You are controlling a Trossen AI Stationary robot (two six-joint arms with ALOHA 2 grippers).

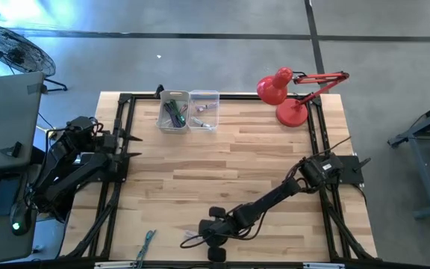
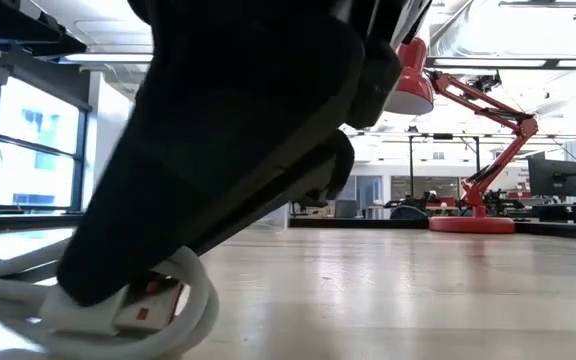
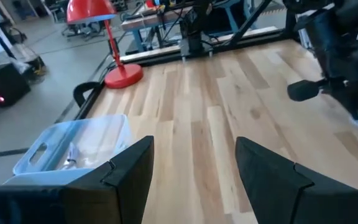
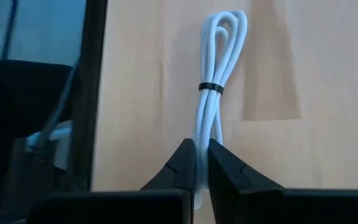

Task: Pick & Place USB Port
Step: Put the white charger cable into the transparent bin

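Right gripper (image 4: 196, 163): I have it down at the table's near edge, about midway along, fingers pinched together on the white USB cable (image 4: 217, 81). From the wrist camera the cable runs straight between the two fingertips.
White USB cable: a bundled loop held by a dark tie, lying flat on the wood by the near edge; from table height I see its coils (image 2: 183, 300) under the gripper, beside a white plug body with a red mark.
Left gripper (image 3: 191, 168): I'm keeping it parked at the table's left edge, fingers spread apart, nothing between them.
Clear bins (image 1: 189, 110): two, side by side at the far edge, left of centre; the left one holds dark and green items, the right one small pale pieces I can't identify.
Red desk lamp (image 1: 286, 93): standing at the far right corner.
Table (image 1: 230, 161): light wood planks, black frame round the edges.
Teal cable (image 1: 148, 243): at the near edge toward the left corner.
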